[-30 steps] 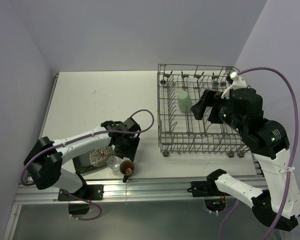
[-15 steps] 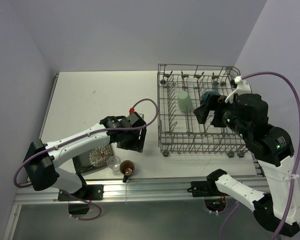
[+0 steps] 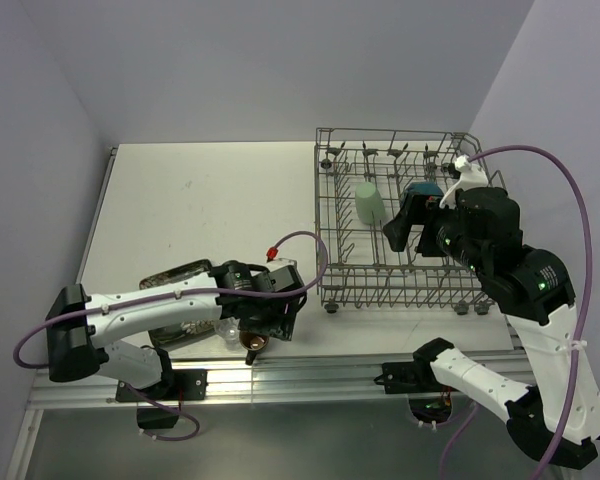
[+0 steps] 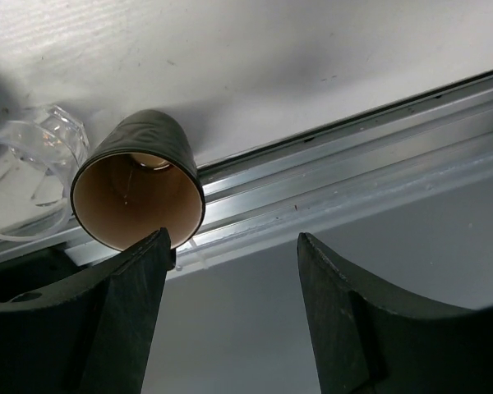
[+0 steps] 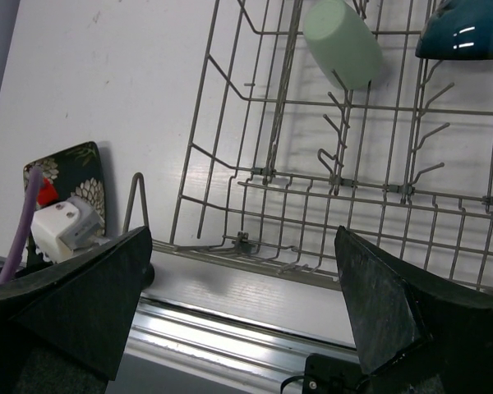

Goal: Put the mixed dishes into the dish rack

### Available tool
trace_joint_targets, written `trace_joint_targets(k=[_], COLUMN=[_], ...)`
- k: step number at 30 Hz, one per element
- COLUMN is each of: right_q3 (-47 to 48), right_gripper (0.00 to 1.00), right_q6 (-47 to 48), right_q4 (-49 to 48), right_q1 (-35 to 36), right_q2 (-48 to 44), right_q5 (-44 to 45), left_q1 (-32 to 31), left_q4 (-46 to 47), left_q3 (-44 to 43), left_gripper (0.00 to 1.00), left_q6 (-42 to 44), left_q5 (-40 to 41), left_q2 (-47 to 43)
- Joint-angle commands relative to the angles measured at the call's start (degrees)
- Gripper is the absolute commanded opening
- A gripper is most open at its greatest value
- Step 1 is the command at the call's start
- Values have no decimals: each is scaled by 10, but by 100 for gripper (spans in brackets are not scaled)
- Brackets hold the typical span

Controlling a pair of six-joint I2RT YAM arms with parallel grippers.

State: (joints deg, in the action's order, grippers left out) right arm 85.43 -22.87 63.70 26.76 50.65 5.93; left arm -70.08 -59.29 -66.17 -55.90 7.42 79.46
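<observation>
The brown mug (image 4: 137, 189) stands upright at the table's near edge, mouth toward my left wrist camera, beside the clear glass (image 4: 33, 148). My left gripper (image 4: 234, 246) is open just past it; the mug rim sits by the left fingertip (image 4: 152, 254), not between the jaws. From above, the left gripper (image 3: 270, 325) covers part of the mug (image 3: 253, 343), with the floral plate (image 3: 170, 275) behind the arm. The pale green cup (image 5: 343, 41) and a dark teal bowl (image 5: 464, 29) rest in the dish rack (image 3: 380, 275). My right gripper (image 5: 242, 238) hangs open and empty above the rack.
An aluminium rail (image 4: 353, 164) runs along the near table edge right under the left gripper. The left arm's white connector and purple cable (image 5: 64, 220) show beside the plate (image 5: 70, 168). The rack's front wire wall (image 5: 255, 246) stands close to the rail.
My left arm swung right and up, then came down toward the near edge over the mug, with its jaws wider than before. The right gripper shifted slightly over the rack.
</observation>
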Motion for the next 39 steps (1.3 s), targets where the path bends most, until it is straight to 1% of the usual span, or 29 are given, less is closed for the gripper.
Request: trace_joint_targets(k=[1,7,12,15,16,18,19,21,22,23,24,26,28,30,31,32,34,35,36,37,38,39], right_q3=[4,-2,-6,-6,-4,-2,-1,3,4,7,9,16,21,27,27,26,21,17,14,14,15,17], right_gripper=[100,100,100,100,100,100,100,100,100,100,100,100,100,100,100,100,100,100,100,100,100,100], right_q6=[14,18,20,20,20,20,21,21,21,22,23,24,23,23,22,17,12,11,8,6,4,-2], right_q4=[-20,-17,-10,-8,-7,-5,-5,-3,-2,-2,-1,0,2,1,1,0,-5,-9,-19,-23,-31,-51], right_q1=[2,2,3,3,3,2,2,3,2,2,2,2,3,3,2,2,2,2,2,2,1,2], right_q2=[-9,-16,-22,-22,-22,-23,-23,-22,-21,-21,-19,-17,-13,-7,-5,0,7,14,17,22,30,33], right_q5=[2,2,7,7,7,7,8,9,9,10,9,10,8,-6,-12,-20,-55,-80,-105,-159,-190,-223], left_q1=[-10,-8,-7,-7,-7,-7,-7,-6,-6,-6,-6,-7,-6,-6,-7,-6,-1,9,13,17,27,35], left_q4=[9,83,109,128,125,122,120,107,101,94,80,62,16,-32,-42,-48,-43,-35,-20,13,35,60], left_q3=[15,71,86,94,90,78,73,55,47,33,26,4,-21,-78,-104,-159,-215,-267,-289,-308,-332,-337], left_gripper=[70,72,70,59,49,40,33,24,11,4,0,0,0,0,0,0,0,0,0,0,0,0], left_q6=[-33,-37,-28,-20,-17,-12,-7,-2,3,4,4,4,-13,-22,-20,-17,9,21,33,53,60,63], left_q5=[7,15,-7,-4,1,10,15,25,29,35,38,51,71,80,81,80,68,42,24,9,-6,-43], left_q2=[10,22,75,97,101,109,110,117,121,126,128,122,93,62,44,12,-14,-32,-40,-54,-62,-71])
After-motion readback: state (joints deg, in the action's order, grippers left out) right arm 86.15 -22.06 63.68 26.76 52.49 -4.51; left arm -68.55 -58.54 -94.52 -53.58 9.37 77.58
